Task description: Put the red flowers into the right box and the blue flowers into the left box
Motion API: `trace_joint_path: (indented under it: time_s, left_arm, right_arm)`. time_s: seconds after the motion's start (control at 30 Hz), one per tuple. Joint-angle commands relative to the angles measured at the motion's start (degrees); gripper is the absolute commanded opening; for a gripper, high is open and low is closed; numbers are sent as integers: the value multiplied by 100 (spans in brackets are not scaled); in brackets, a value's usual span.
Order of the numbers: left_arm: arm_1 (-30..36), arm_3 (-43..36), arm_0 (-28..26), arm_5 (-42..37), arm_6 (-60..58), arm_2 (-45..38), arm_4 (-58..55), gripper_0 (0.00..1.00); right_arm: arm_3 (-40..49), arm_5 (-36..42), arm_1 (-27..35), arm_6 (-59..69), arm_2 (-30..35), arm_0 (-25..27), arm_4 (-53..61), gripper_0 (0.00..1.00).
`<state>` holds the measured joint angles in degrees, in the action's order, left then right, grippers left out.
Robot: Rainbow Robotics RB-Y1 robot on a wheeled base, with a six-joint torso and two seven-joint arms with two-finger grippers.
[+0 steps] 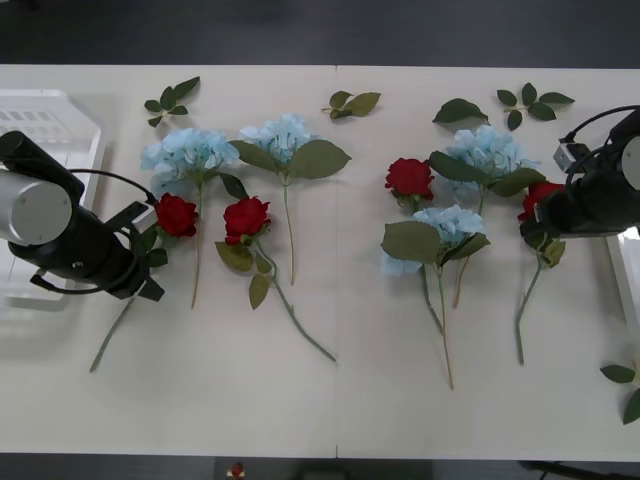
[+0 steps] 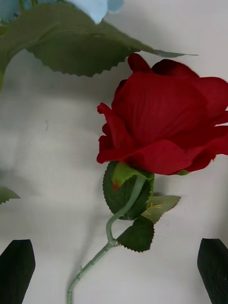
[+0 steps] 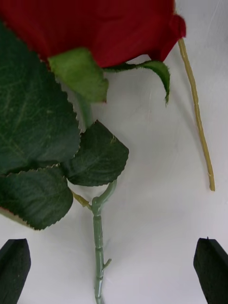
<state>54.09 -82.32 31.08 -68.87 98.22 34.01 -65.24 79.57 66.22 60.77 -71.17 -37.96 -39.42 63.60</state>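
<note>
Several red flowers lie on the white table. My left gripper (image 1: 143, 270) hovers open over the stem (image 3: 98, 247) of the leftmost one (image 1: 177, 214), its black fingertips (image 3: 14, 270) on either side. My right gripper (image 1: 537, 228) is open above the rightmost red flower (image 2: 161, 123), whose stem (image 2: 110, 237) runs between the fingers (image 2: 213, 268). Two more red flowers (image 1: 246, 217) (image 1: 409, 177) lie between. Blue flowers lie in two pairs (image 1: 190, 150) (image 1: 487, 148). The left box (image 1: 45, 125) sits at the far left and the right box (image 1: 628, 275) shows at the right edge.
Loose green leaf sprigs lie along the far side of the table (image 1: 170, 100) (image 1: 352, 102) (image 1: 530, 100) and near the front right corner (image 1: 625, 385). A pale blue-flower stem (image 3: 197, 114) lies beside the leftmost rose. Bare tabletop runs along the near edge.
</note>
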Motion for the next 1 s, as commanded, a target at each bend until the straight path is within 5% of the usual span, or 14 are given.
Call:
trace_joint_path:
  time_s: [0.03, 1.0]
  left_arm:
    - [75, -39, 337, 313, 83, 396, 73, 100]
    - [-171, 313, 372, 770, 127, 739, 266, 100]
  right_arm:
    - [-222, -39, -100, -442, -19, -48, -111, 100]
    - [-1268, -523, -628, -837, -265, -39, -129, 100]
